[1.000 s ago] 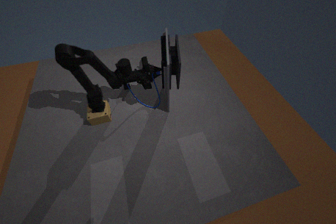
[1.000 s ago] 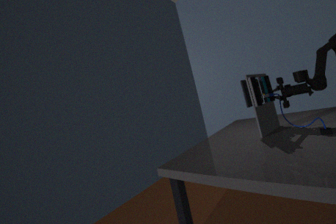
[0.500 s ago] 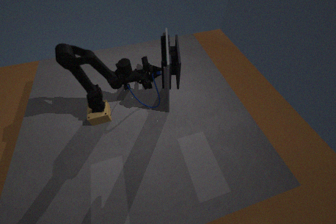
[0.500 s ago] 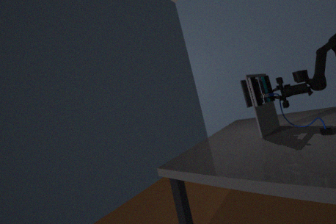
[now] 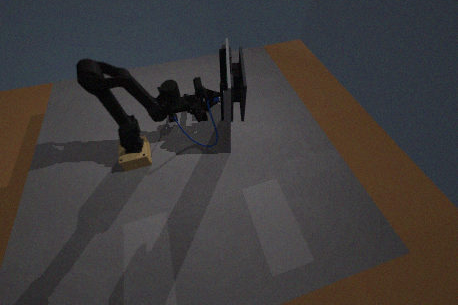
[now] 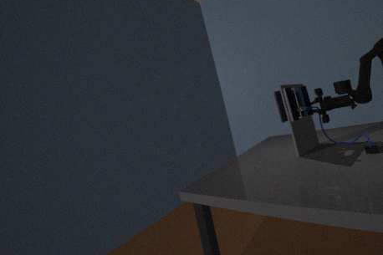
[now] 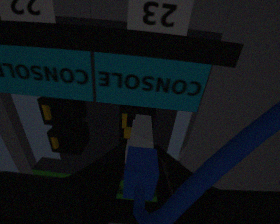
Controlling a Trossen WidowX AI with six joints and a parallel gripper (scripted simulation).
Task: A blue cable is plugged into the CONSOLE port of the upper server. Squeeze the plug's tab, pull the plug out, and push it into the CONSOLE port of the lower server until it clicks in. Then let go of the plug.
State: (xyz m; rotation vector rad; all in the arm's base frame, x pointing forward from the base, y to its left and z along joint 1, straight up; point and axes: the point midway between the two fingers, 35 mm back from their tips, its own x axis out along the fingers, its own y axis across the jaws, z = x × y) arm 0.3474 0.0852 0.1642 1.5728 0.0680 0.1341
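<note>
The hand is closed down to a narrow gap on the blue plug, which sits between its dark fingers. In the wrist view the plug's blue body lies right between the fingertips, with its pale front end pointing away from the hand, toward a dark port opening with yellow contacts just under the right-hand CONSOLE label; whether the tip is inside the opening cannot be told. A second CONSOLE label is beside it, above two more dark sockets. The blue cable leaves the back of the plug and rises to the right in the wrist view; from the side it hangs in a loop below the hand, down to a small dark block on the worktop. The arm reaches level to the face of the upright server stand.
</note>
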